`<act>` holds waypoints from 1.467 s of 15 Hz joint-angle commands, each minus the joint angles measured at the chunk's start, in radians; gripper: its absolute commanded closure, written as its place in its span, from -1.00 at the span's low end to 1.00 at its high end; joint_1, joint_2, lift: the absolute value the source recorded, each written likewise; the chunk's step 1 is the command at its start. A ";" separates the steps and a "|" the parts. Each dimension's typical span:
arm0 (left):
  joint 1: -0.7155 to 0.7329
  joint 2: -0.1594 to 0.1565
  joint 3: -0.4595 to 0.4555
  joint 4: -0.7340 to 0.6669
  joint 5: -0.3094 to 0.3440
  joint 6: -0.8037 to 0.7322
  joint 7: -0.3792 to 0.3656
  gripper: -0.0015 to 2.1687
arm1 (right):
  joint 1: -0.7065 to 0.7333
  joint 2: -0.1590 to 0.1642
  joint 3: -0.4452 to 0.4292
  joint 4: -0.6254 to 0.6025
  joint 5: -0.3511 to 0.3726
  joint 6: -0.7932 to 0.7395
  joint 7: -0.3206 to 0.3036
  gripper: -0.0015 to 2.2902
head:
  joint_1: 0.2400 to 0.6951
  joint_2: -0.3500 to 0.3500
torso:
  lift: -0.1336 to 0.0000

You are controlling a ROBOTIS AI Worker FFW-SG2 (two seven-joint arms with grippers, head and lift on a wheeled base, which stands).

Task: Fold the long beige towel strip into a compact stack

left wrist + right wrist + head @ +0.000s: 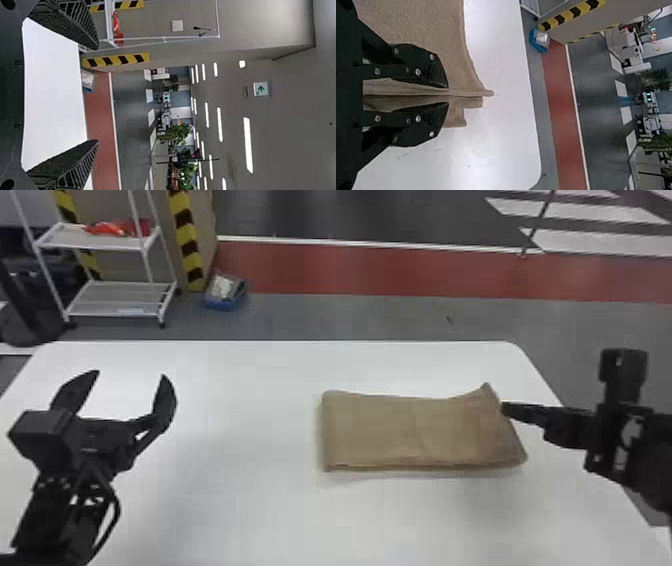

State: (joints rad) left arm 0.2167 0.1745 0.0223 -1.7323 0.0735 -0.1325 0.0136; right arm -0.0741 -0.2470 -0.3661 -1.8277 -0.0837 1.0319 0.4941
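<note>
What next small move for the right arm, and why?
I'd lift the right end of the towel slightly, easing it left to start a fold: the right gripper is opening around that end, its far corner peaks up, and the rest lies flat and oblong.

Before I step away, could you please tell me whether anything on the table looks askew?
Yes: the towel isn't a neat rectangle. Its far right corner peaks out, the right gripper is opening around that end, and the layers there finish unevenly.
</note>
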 commanded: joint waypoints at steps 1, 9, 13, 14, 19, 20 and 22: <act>-0.007 -0.001 -0.007 0.002 0.000 0.000 -0.001 -0.96 | 0.030 0.011 -0.016 -0.008 -0.004 -0.100 -0.006 -0.98 | 1.00 -0.34 | -0.74; -0.013 0.002 -0.001 0.007 0.014 -0.003 0.003 -0.96 | 0.152 0.063 0.141 -0.019 -0.007 -0.379 0.109 0.76 | 1.00 -0.21 | -0.74; -0.013 0.002 0.005 0.000 0.031 -0.003 -0.003 -0.96 | 0.171 0.098 0.259 0.056 0.013 -0.489 0.089 0.76 | 1.00 0.07 | -0.74; -0.013 0.002 0.005 0.000 0.032 -0.006 -0.003 -0.96 | 0.171 0.103 0.279 0.074 0.018 -0.493 0.083 0.76 | 1.00 0.11 | -0.74; -0.013 0.003 0.010 0.000 0.042 -0.006 -0.003 -0.96 | 0.154 0.109 0.360 0.116 0.036 -0.425 0.070 0.76 | 1.00 0.30 | -0.74; -0.013 0.002 0.007 0.000 0.042 -0.006 -0.004 -0.96 | 0.145 0.112 0.375 0.131 0.035 -0.416 0.070 0.76 | 1.00 0.34 | -0.74; -0.013 0.003 0.005 0.000 0.042 -0.006 -0.004 -0.96 | 0.139 0.132 0.398 0.134 0.028 -0.394 0.070 0.76 | 1.00 0.37 | -0.74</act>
State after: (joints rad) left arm 0.2040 0.1771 0.0286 -1.7319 0.1150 -0.1385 0.0095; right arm 0.0684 -0.1261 0.0159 -1.6980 -0.0501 0.6217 0.5630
